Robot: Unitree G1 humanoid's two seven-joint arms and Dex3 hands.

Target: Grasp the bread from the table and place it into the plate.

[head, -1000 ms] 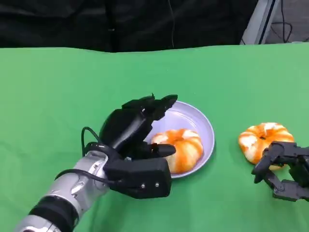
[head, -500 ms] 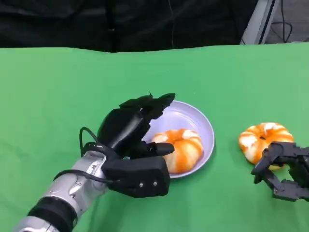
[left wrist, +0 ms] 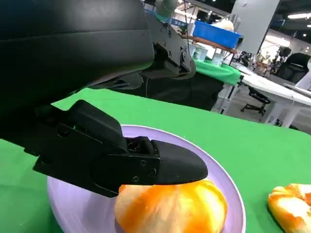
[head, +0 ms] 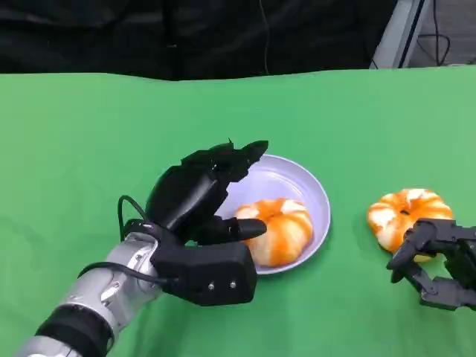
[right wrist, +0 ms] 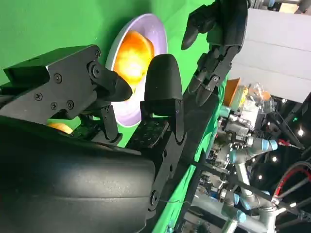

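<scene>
An orange-and-white bread [head: 281, 229] lies in the lavender plate [head: 301, 178] at mid-table. My left hand [head: 199, 216] hovers over the plate's left side with its fingers spread and nothing in them. Its thumb [left wrist: 160, 167] lies just above the bread [left wrist: 170, 208] in the plate [left wrist: 232, 187]. A second bread [head: 405, 212] sits on the green cloth to the right of the plate. Just in front of it my right hand [head: 439, 264] stays low, fingers apart and empty. In the right wrist view, past my right hand [right wrist: 136, 97], are the plate [right wrist: 158, 29] and the left hand [right wrist: 218, 29].
The green cloth [head: 89, 149] covers the whole table, with bare room to the left and behind the plate. A dark backdrop runs along the far edge. The second bread [left wrist: 291, 208] also appears at the edge of the left wrist view.
My left hand has drifted slightly left and back from the bread in the plate. The right hand and both breads have not moved.
</scene>
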